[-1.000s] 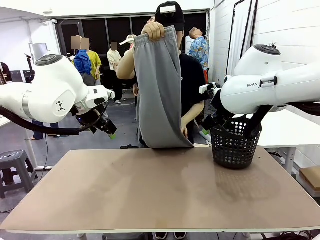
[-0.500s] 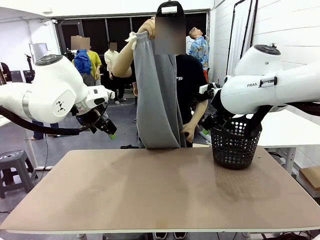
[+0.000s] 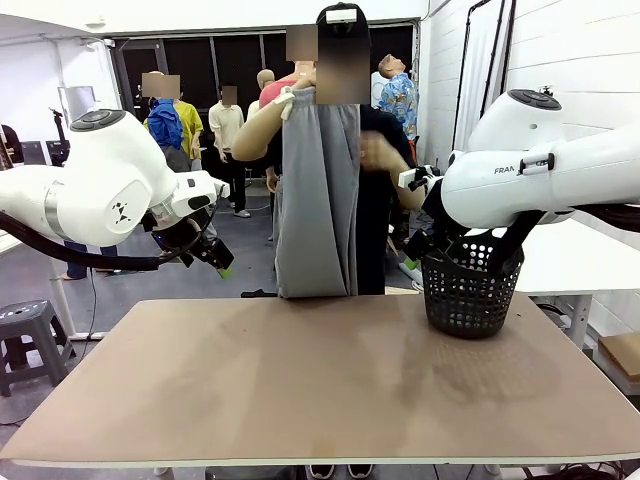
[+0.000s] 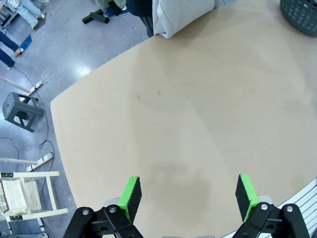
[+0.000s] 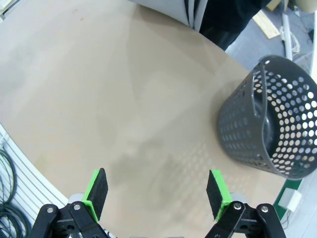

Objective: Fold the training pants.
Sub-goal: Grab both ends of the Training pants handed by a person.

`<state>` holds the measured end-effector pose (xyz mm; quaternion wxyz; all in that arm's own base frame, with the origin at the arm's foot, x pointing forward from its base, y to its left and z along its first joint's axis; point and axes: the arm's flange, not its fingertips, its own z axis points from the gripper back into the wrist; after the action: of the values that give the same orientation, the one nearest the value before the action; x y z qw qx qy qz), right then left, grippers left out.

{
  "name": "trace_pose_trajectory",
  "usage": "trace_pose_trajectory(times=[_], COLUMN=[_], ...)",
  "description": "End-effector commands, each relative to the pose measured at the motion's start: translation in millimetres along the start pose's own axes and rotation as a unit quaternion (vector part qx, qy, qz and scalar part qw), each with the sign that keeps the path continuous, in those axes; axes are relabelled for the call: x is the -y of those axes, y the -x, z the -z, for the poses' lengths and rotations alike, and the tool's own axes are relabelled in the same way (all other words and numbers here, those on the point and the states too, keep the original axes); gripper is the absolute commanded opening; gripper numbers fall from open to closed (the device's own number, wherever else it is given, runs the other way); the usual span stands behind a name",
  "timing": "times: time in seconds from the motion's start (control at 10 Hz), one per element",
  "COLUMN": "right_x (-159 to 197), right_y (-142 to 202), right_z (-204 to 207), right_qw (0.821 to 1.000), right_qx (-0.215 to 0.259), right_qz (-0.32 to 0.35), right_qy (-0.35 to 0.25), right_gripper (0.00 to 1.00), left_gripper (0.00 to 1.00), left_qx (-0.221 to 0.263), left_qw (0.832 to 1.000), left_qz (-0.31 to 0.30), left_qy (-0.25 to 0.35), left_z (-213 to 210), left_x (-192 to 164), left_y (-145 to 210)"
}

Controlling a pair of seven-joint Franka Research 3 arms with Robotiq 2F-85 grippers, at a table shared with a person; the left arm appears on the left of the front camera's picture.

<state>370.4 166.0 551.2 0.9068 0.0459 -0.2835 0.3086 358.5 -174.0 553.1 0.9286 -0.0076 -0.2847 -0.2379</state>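
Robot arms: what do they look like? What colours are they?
The left arm and right arm are white, round and smooth. The right one has dark letters starting FRAN on its side, and a thick black cable runs under the left one. Their jaws are black with bright green pads inside.

Table w/ dark basket far rt; training pants maybe touching edge
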Motion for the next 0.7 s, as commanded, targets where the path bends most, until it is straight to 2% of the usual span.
trace_pose_trajectory(times=[0.0,0.6], right_x=[0.8,0.8], right_y=[1.1,1.1], right_z=[0.8,0.8], right_qw=[1.000,1.000], right_qx=[0.000,0.000], right_qz=[0.001,0.001], right_qy=[0.000,0.000], right_gripper=[1.00,1.00], left_gripper=[1.00,1.00], left_qx=[0.001,0.001], left_qw=[1.000,1.000], left_qz=[0.004,0.004], left_qy=[0.002,0.002], left_z=[0.2,0.2], left_x=[-0.8,-0.8], left_y=[-0.4,-0.4])
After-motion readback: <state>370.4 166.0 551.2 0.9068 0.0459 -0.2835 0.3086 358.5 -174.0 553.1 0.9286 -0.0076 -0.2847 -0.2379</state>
